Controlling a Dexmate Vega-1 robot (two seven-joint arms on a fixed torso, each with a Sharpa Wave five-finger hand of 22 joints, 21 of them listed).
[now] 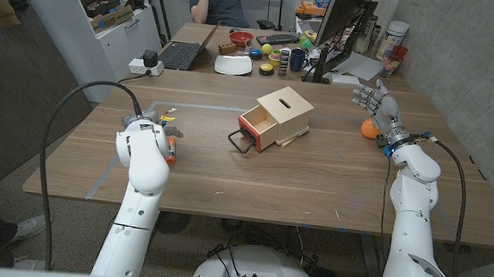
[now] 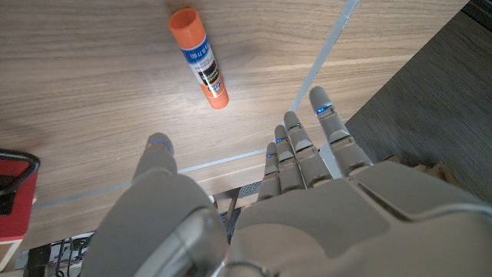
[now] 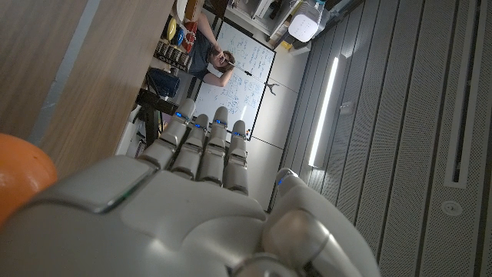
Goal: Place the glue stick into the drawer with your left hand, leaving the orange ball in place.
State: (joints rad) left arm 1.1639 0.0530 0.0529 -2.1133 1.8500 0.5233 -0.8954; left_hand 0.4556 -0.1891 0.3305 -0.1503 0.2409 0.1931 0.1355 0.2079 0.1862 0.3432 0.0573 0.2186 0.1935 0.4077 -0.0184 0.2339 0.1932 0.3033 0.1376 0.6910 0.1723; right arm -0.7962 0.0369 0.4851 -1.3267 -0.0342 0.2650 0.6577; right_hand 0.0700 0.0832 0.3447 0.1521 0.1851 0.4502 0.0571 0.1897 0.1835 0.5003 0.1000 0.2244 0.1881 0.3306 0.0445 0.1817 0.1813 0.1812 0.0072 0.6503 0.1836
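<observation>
The glue stick (image 2: 199,58), orange-capped with a white and blue label, is seen lying flat on the wooden table (image 1: 315,185), at about nine o'clock from the drawer box (image 1: 276,116). The left hand (image 2: 254,208) is held just above it, fingers spread and nothing grasped. The red drawer (image 1: 256,126) is pulled open. At three o'clock the orange ball (image 1: 369,129) is flanked by the right hand (image 1: 377,105), released, fingers apart.
</observation>
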